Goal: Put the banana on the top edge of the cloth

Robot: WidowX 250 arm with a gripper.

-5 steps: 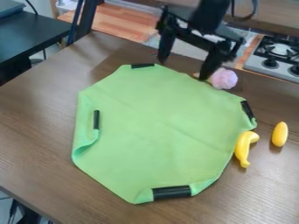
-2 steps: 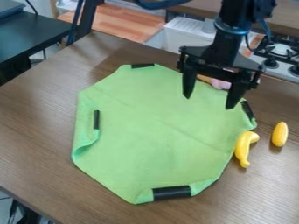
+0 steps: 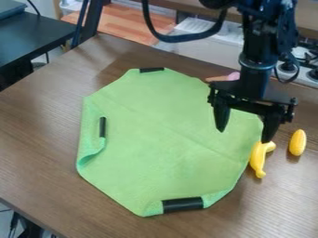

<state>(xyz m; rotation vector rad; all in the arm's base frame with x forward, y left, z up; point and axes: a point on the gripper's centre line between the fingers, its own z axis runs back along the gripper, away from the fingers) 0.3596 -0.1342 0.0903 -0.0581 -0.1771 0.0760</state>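
Note:
My gripper (image 3: 243, 135) hangs over the right part of the green cloth (image 3: 168, 139), its two fingers spread wide with nothing between them. The yellow banana (image 3: 258, 161) lies on the table against the cloth's right edge, just below and beside my right fingertip, which hides a little of its upper end. Black strips mark several sides of the cloth, and its left side is folded over. The cloth's right-hand strip is hidden behind the gripper.
A second yellow object (image 3: 297, 142), oval, lies on the table (image 3: 37, 135) right of the banana. Behind the gripper is a pink-topped toy (image 3: 223, 77) at the cloth's upper right. A stove (image 3: 304, 65) stands beyond the table's far edge.
From the cloth's upper edge, my gripper has moved down and to the right in the view, toward the banana, with its fingers still apart. Cloth and banana have stayed put.

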